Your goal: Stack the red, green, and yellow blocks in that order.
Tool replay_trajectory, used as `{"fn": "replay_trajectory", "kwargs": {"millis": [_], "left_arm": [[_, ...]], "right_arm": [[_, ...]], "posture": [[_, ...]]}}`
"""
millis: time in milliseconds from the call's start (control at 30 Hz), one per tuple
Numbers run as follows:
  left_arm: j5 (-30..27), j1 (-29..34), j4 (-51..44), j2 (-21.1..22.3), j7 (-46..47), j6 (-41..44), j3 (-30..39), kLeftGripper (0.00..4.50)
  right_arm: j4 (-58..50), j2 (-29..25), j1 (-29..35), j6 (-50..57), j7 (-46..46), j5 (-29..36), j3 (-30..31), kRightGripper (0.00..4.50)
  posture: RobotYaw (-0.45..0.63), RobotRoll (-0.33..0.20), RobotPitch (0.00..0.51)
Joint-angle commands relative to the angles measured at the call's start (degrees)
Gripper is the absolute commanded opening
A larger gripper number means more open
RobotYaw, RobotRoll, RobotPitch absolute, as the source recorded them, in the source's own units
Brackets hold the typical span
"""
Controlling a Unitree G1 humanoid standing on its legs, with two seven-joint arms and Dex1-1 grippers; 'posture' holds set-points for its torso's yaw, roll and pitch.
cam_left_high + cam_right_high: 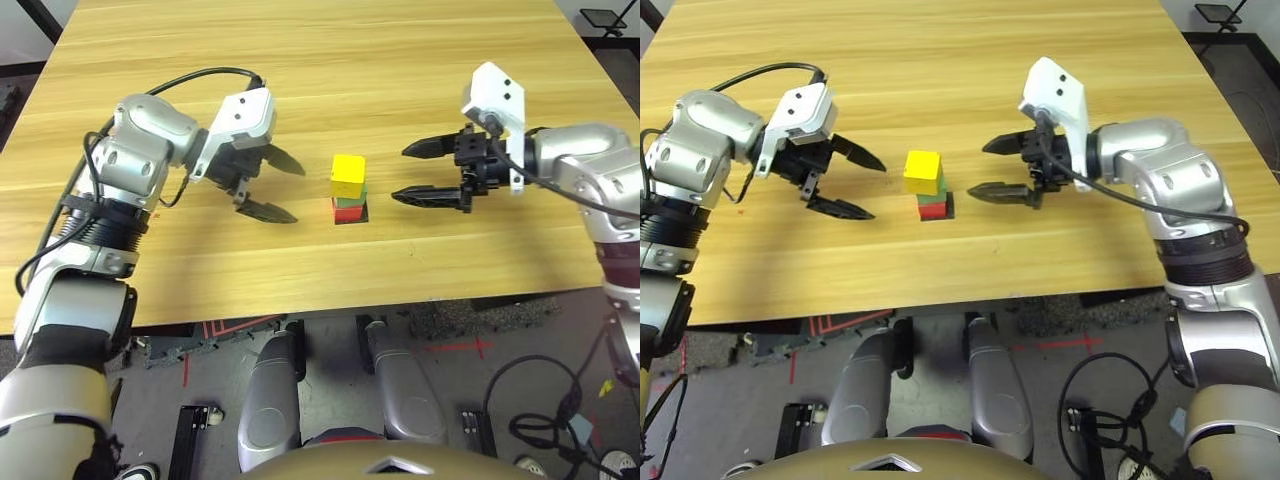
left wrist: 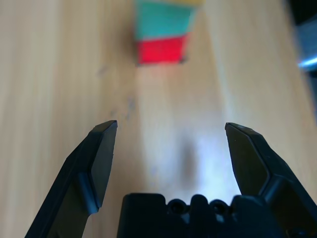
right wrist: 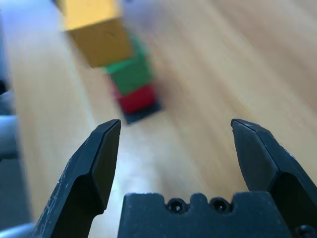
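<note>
A stack of three blocks stands mid-table on a flat black patch. The red block (image 1: 347,211) is at the bottom, the green block (image 1: 350,199) sits on it, and the yellow block (image 1: 348,173) is on top, turned slightly askew. To the stack's left my left gripper (image 1: 282,187) is open and empty, a short way off. On the other side my right gripper (image 1: 418,172) is also open and empty, clear of the blocks. The wrist views show red (image 2: 162,49), green (image 2: 163,20) and yellow (image 3: 96,32) ahead of spread fingers.
The wooden table (image 1: 330,60) stretches bare behind and in front of the stack. Its front edge (image 1: 340,305) runs just below the grippers, with floor, cables and black gear beyond it.
</note>
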Motion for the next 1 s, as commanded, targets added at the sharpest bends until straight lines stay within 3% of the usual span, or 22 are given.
{"fn": "replay_trajectory", "kwargs": {"millis": [33,167,333,400,500,767,1000], "left_arm": [[4.48,-3.31,9.69,-2.06,14.15,-2.12,3.26,4.44],[5.75,-2.5,13.62,-3.2,26.09,-0.66,7.17,4.44],[10.28,-1.89,16.28,-5.53,48.94,1.28,10.86,4.44],[11.23,-1.12,15.9,-6.37,55.94,-2.57,12.35,4.44],[10.89,1.26,11.3,-9.11,66.92,-1.67,16.46,4.44],[6.87,8.46,-4.63,-14.46,78.75,-1.17,25.89,4.44],[5.91,17.14,-15.73,-17.8,83.78,5.03,28.93,4.44]], "right_arm": [[9.58,1.5,-2.86,-4.25,-7.87,-3.57,-3.96,4.5],[12.61,3.81,-2.1,-5.51,-15.99,-4.06,-9.09,4.5],[13.14,5.52,-0.32,-7.09,-23.43,-4.33,-13.53,4.5],[13.45,6.06,0.09,-8.07,-26.24,-4.78,-14.65,4.5],[15.93,7.62,-0.47,-10.81,-34.36,-5.43,-18.5,4.5],[17.5,9.28,2.35,-19.86,-52.82,-7.78,-27.53,4.5],[12.86,11.25,8.9,-20.86,-58.64,-7.08,-30.54,4.5]], "posture": [[0.16,0.024,0.26],[0.16,0.026,0.259],[0.15,0.031,0.26],[0.15,0.031,0.26],[0.15,0.029,0.261],[0.16,0.028,0.256],[0.15,0.03,0.256]]}}
